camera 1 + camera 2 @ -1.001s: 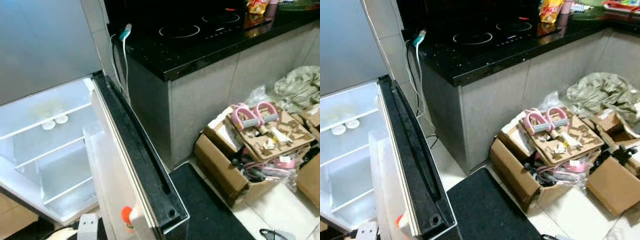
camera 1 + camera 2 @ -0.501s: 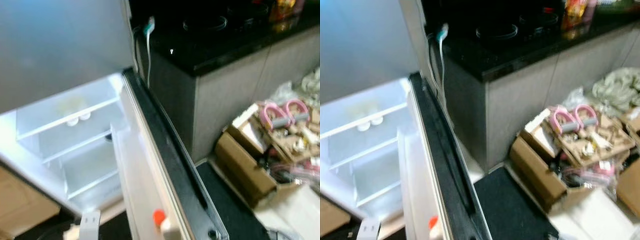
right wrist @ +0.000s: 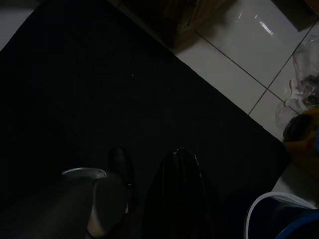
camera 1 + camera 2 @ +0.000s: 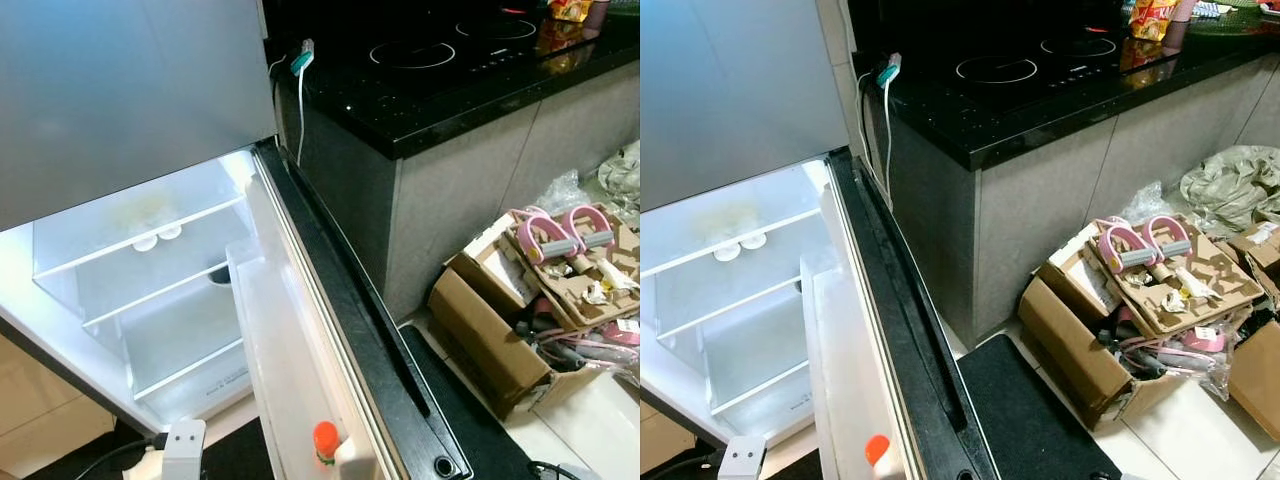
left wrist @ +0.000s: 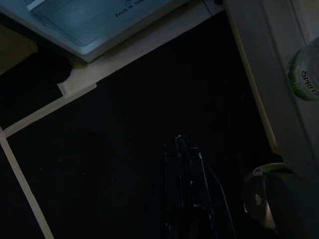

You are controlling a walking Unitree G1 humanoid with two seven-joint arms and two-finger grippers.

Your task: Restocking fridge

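Observation:
The fridge's lower compartment [image 4: 150, 290] stands open and lit, its glass shelves nearly bare. Its door [image 4: 340, 330] swings out toward me, black seal edge up. In the door shelf stand a bottle with an orange cap [image 4: 325, 440] and a white-topped container [image 4: 356, 462]. The left wrist view catches a green Sprite bottle [image 5: 305, 74] in that door shelf. My left gripper [image 5: 183, 149] hangs low over the black mat, fingers together and holding nothing. My right gripper [image 3: 182, 159] also hangs shut and empty above the mat.
A black counter with an induction hob [image 4: 1040, 70] stands right of the fridge. Open cardboard boxes [image 4: 1130, 300] of clutter sit on the tiled floor at the right. A black mat [image 4: 1025, 420] lies below the door. The white block [image 4: 183, 445] by the fridge base is part of my left arm.
The whole picture has shifted sideways, so the camera has turned; the fridge, door and boxes keep their places. The blur of half a second ago is gone.

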